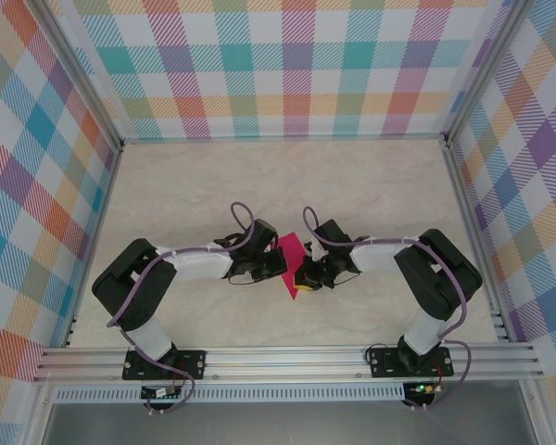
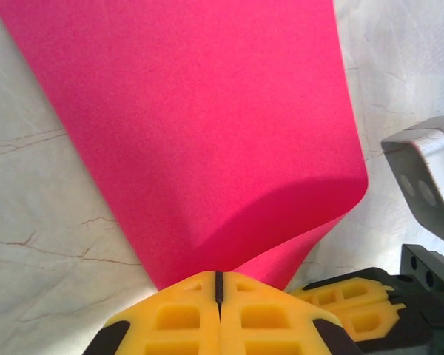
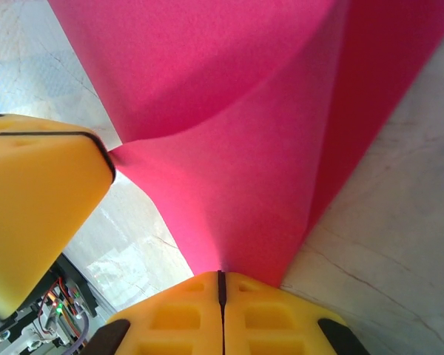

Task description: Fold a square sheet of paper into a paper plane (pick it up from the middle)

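So both were grabbing the square sheet of paper [image 1: 291, 252] at once. The left hand [image 2: 218, 285] had its yellow jaws pinched tight on one edge, and the right hand [image 3: 222, 279] was clamped on it too. The sheet sat between the two arms, over the middle of the desk [image 1: 195, 185], bowed and curling, not flat.

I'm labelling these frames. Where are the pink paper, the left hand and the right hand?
square sheet of paper [image 2: 207, 126], left wrist view, middle of its pink face.
left hand [image 2: 219, 288], left wrist view, seam between its yellow fingertips.
right hand [image 3: 222, 287], right wrist view, seam between its yellow fingertips.
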`<action>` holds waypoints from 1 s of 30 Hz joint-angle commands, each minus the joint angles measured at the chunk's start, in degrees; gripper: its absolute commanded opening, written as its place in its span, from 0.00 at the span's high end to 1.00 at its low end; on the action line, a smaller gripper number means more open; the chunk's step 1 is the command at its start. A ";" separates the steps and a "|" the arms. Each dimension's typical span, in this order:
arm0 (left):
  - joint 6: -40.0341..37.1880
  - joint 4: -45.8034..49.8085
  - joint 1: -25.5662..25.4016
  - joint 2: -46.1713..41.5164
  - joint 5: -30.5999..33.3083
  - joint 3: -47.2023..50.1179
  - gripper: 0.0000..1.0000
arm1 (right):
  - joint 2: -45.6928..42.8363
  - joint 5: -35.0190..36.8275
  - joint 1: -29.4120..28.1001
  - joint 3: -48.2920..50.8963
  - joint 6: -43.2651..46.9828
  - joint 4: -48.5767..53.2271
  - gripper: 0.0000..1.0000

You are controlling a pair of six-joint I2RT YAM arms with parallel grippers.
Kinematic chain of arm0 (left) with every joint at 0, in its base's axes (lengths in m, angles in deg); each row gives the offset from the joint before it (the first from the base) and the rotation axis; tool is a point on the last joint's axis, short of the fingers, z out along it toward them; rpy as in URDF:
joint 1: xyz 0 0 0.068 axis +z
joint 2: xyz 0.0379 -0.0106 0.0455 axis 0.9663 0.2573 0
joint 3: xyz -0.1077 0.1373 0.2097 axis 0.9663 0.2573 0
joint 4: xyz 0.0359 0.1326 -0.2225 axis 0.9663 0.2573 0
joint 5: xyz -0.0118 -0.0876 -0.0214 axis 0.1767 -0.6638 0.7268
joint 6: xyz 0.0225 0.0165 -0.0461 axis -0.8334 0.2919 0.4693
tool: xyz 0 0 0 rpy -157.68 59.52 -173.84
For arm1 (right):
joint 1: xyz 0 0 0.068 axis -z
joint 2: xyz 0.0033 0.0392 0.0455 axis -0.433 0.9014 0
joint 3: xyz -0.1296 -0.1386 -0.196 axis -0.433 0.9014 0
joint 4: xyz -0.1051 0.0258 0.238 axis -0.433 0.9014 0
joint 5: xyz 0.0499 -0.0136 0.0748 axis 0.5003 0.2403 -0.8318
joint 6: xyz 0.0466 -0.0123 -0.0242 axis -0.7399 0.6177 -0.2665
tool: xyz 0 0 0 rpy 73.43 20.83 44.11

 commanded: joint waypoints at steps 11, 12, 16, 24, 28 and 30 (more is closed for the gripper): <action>-0.33 -1.48 -1.72 -2.75 -0.90 1.96 0.98 | 2.52 0.10 -0.32 -1.99 2.76 1.93 0.94; -0.26 -1.41 -1.90 -2.37 -1.10 1.89 0.98 | 2.62 0.10 -0.32 -2.01 2.74 2.06 0.94; -0.29 -0.77 -2.16 -0.66 -0.80 1.71 0.98 | 2.53 0.28 -0.32 -2.20 2.82 2.41 0.94; -0.13 1.41 -2.12 1.73 0.94 0.49 0.98 | 2.27 0.13 -0.33 -2.38 3.08 2.26 0.94; 0.03 2.59 -2.13 2.73 1.75 0.05 0.99 | 1.43 0.11 -0.35 -2.16 3.13 1.95 0.94; 0.10 3.50 -2.18 2.84 2.50 0.01 0.99 | 0.47 0.20 -0.32 -1.63 3.01 1.25 0.94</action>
